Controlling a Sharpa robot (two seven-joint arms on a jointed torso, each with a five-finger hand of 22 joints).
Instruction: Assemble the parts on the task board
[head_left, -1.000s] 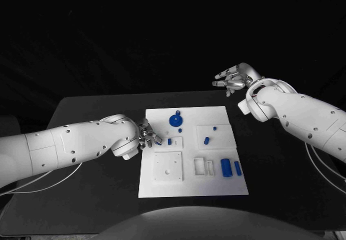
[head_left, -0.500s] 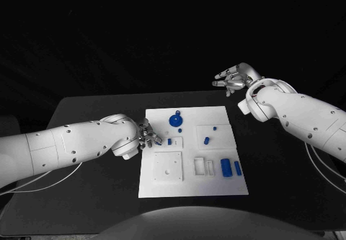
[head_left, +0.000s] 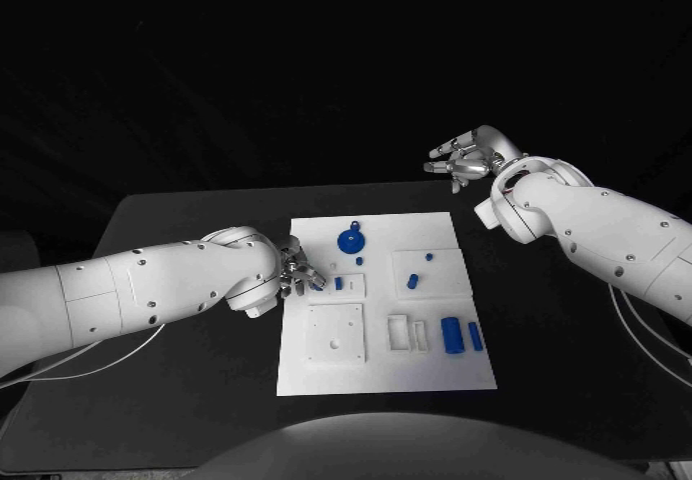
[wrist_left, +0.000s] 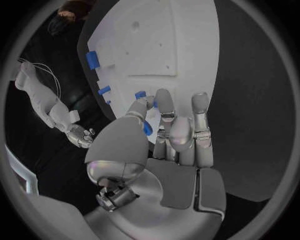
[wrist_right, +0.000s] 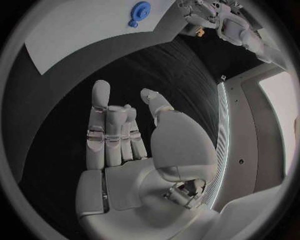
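The left hand (head_left: 299, 268) rests at the left edge of the task board (head_left: 387, 350), fingers bunched together around a small blue part (wrist_left: 147, 128) pinched between thumb and fingertips; the left wrist view shows this part at the fingertips, directly above the board surface. Just beyond those fingertips a small blue peg (head_left: 339, 284) stands in a square recess. Farther from the left hand, toward the board's far edge, lies a round blue disc (head_left: 351, 240). Two blue bars (head_left: 462, 335) lie side by side near the board's right edge. The right hand (head_left: 464, 160) is raised well clear of the board, beyond its far right corner, empty, with fingers loosely spread.
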